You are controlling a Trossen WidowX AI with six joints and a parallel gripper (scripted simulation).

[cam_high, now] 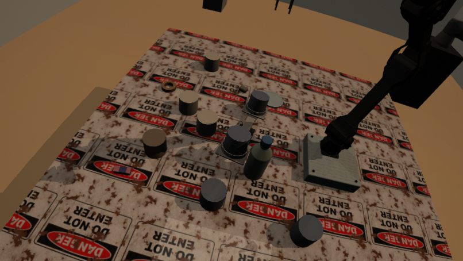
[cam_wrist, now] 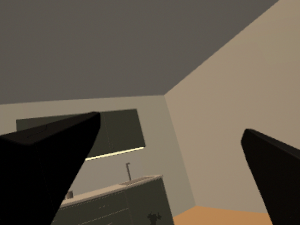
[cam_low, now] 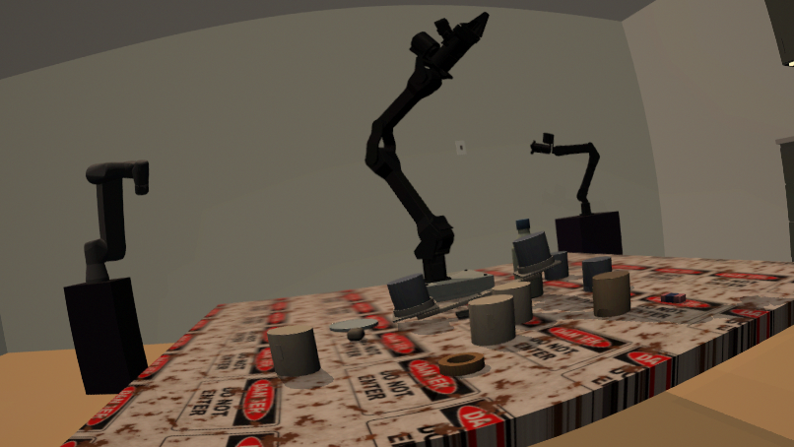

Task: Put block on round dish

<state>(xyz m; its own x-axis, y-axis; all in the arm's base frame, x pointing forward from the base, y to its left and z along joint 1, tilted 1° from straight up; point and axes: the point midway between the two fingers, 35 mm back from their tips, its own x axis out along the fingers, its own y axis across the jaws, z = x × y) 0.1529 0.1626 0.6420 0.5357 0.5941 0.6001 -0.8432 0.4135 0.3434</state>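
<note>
The balance (cam_high: pixel 249 122) is tilted. One grey-blue cup (cam_high: pixel 258 102) (cam_low: pixel 409 295) stands on its lower end, beside the round dish (cam_high: pixel 275 99) (cam_low: pixel 354 324). The identical cup (cam_high: pixel 238 142) (cam_low: pixel 532 250) stands on the raised end, near the bottle. Both cups lean with their plates. No block shows; what is under each cup is hidden. No cup is above the pale round dish. My gripper (cam_low: pixel 486 16) (cam_wrist: pixel 172 127) is open and empty, high above the table and far from both cups, pointing up and away.
A bottle (cam_high: pixel 257 161) stands close to the raised cup. Beige cylinders (cam_high: pixel 188 103) (cam_high: pixel 207 123) stand beside the balance; a brown one (cam_high: pixel 154 143) is farther off. Grey cylinders (cam_high: pixel 213 194) (cam_high: pixel 306 231) stand near the front. A small dark object (cam_high: pixel 243 88) lies by the dish.
</note>
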